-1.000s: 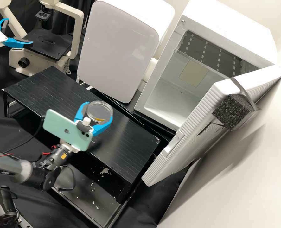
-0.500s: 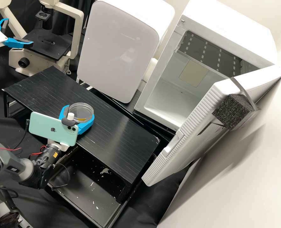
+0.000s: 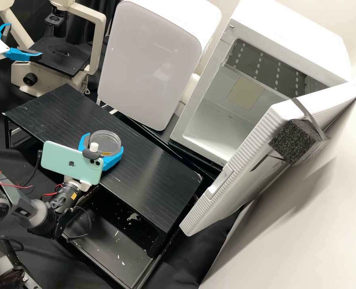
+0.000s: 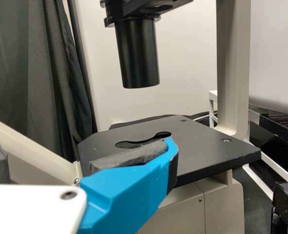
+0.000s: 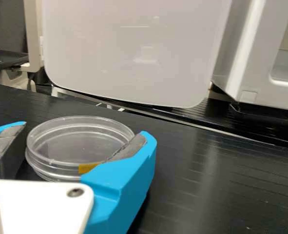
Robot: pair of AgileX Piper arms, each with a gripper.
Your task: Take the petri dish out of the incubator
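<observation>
Blue jaws on the right gripper (image 3: 106,141) have hold of the clear petri dish (image 3: 104,143), one on each side of its round wall, parted just by the width of the dish. It's level as far as I can see, out over the black worktop (image 3: 153,172) and well apart from the open white incubator (image 3: 214,120); whether its base touches down, I can't tell. Over by the microscope (image 3: 61,60), the left gripper (image 3: 25,40) has its jaws spread wide with nothing between them.

The high view gives me the pale green phone (image 3: 71,163) mounted behind the right gripper, and the incubator door (image 3: 242,160) swung back with a black foam block (image 3: 294,141) strapped to it. The right wrist view brings up the dish's stacked rims and a yellow patch (image 5: 88,168) on its side, right against one grey pad (image 5: 129,148). In the left wrist view, there's the microscope stage with its dark oblong opening, and a black cylinder (image 4: 137,53) hanging above it.
</observation>
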